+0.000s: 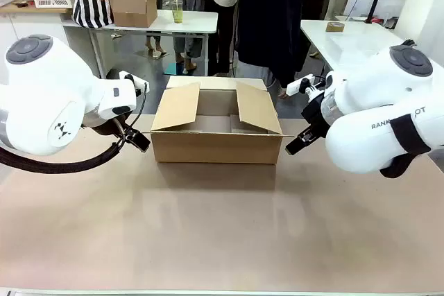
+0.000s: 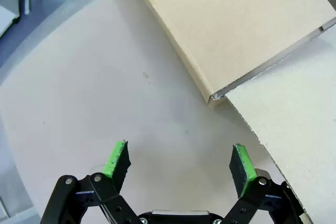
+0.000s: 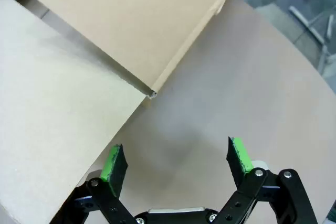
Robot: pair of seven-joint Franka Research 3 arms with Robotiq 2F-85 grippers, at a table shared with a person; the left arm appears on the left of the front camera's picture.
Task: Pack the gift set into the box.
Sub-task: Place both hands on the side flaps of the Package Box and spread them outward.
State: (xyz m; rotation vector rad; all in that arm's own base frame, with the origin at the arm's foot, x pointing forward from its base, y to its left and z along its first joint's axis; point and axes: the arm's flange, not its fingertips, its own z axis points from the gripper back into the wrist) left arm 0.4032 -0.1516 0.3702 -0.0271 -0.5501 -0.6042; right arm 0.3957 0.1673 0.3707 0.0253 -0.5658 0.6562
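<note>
The box is a wide, shallow brown carton in the middle of the table, its side flaps raised and leaning inward. The gift set is out of view. My left gripper hangs just off the box's left end; the left wrist view shows it open over bare table, with the box's corner ahead. My right gripper hangs just off the box's right end; in the right wrist view it stands open and empty, near the box's corner.
A person in dark clothes stands behind the box at the far side. Farther back a white table holds a smaller brown carton, a striped bag and a cup. Brown tabletop stretches in front.
</note>
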